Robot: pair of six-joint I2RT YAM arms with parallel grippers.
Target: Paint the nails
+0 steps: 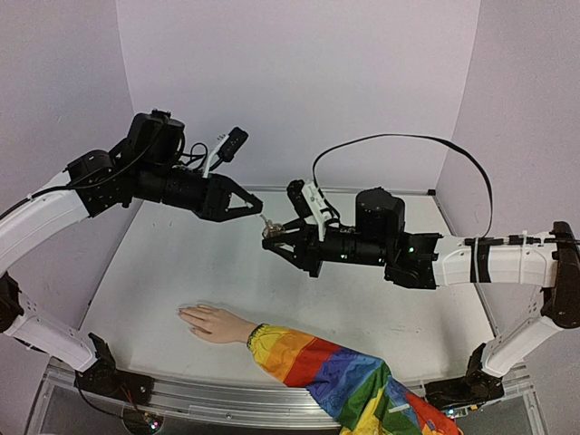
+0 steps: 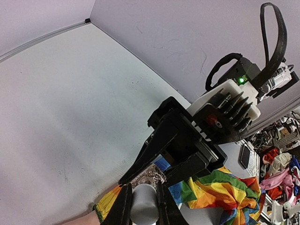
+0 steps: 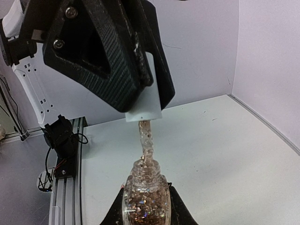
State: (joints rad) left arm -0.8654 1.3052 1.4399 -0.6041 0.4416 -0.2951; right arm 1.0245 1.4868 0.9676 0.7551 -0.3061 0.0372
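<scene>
The pale mannequin hand (image 1: 213,323) lies flat on the table, fingers pointing left, with its rainbow sleeve (image 1: 335,372) trailing to the right. Its nails (image 1: 184,314) barely show against the skin. High above the table, my right gripper (image 1: 269,237) (image 3: 145,197) is shut on a clear glitter-filled polish bottle (image 3: 144,204). My left gripper (image 1: 260,208) (image 2: 143,187) is shut on the bottle's pale cap (image 2: 143,206) (image 3: 145,105). The cap is lifted off the neck, and its glitter-coated brush stem (image 3: 146,140) still reaches down into the bottle's mouth. Both grippers are well above and behind the hand.
White walls close in the table (image 1: 163,272) at the back and both sides. A metal rail (image 1: 227,399) runs along the near edge. The right arm's black cable (image 1: 399,138) loops above it. The sleeve hangs over the front edge at the right.
</scene>
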